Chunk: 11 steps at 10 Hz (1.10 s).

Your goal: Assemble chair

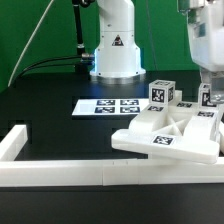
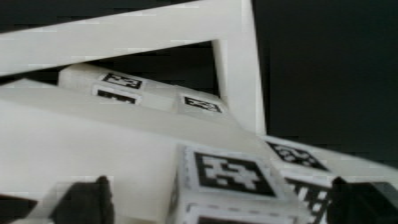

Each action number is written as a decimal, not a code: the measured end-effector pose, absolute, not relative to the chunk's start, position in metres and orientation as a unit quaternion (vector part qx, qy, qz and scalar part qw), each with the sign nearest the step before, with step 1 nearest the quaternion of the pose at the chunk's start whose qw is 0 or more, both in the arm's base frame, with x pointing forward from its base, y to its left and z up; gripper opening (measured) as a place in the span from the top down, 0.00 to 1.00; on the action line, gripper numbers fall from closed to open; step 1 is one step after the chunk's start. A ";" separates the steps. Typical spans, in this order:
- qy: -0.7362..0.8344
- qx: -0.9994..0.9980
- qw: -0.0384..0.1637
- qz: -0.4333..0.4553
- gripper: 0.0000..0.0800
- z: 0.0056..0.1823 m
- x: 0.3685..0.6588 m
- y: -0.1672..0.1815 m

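Gripper (image 2: 210,198) hovering with jaws spread wide around a tagged block (image 2: 228,178), gripping nothing, over chair (image 1: 170,130) parts beside marker board (image 1: 108,106).

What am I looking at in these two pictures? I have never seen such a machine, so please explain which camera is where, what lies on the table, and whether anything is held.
This is a robot arm; its white base stands at the back of a black table. One picture comes from a camera beside the table. The other comes from a camera on the arm's wrist, looking down past the two dark fingertips of the gripper.

On the table lie white plastic chair parts with black-and-white square tags, grouped at the exterior view's right. A flat marker board lies behind them, and a low white border rail runs along the front.

The gripper stands open over a tagged block. Nothing is held.
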<state>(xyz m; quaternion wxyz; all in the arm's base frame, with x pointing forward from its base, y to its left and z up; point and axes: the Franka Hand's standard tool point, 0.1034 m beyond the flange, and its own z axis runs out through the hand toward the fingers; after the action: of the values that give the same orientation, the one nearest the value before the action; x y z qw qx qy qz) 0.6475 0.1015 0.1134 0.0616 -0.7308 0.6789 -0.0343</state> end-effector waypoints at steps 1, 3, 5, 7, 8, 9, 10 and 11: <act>0.614 -0.787 0.046 -0.037 0.20 0.111 0.646 0.106; 0.540 -0.840 0.037 -0.040 0.19 0.109 0.644 0.109; 0.492 -0.869 0.034 -0.042 0.19 0.109 0.644 0.108; 0.397 -0.916 0.024 -0.047 0.19 0.110 0.644 0.103; 0.340 -0.939 0.021 -0.051 0.19 0.112 0.647 0.097; 0.304 -0.951 0.020 -0.055 0.19 0.114 0.651 0.091; 0.308 -0.950 0.020 -0.054 0.19 0.113 0.650 0.091; 0.314 -0.948 0.021 -0.054 0.19 0.113 0.650 0.092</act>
<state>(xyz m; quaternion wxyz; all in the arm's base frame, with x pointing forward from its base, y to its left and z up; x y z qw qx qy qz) 0.6502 0.0915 0.1133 0.0205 -0.9477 0.3138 -0.0539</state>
